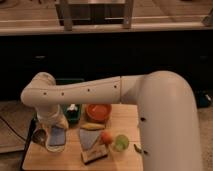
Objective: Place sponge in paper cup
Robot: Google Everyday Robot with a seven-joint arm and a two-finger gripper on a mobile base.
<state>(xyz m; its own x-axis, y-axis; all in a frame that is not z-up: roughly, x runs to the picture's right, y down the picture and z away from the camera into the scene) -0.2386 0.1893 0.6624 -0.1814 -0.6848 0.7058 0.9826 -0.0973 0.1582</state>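
Observation:
My gripper (56, 126) hangs from the bent white arm at the left of the wooden table. It is shut on the light-blue sponge (57, 135), which it holds right over the white paper cup (48, 146). Only the cup's left and front rim shows under the sponge. I cannot tell whether the sponge touches the cup's inside.
A shiny metal cup (39, 136) stands just left of the paper cup. A grey-blue wedge (89, 138), a tan block with a dark top (95, 155), a red fruit (106, 136), a green cup (120, 143), an orange bowl (98, 111) and a green tray (75, 114) lie to the right and behind.

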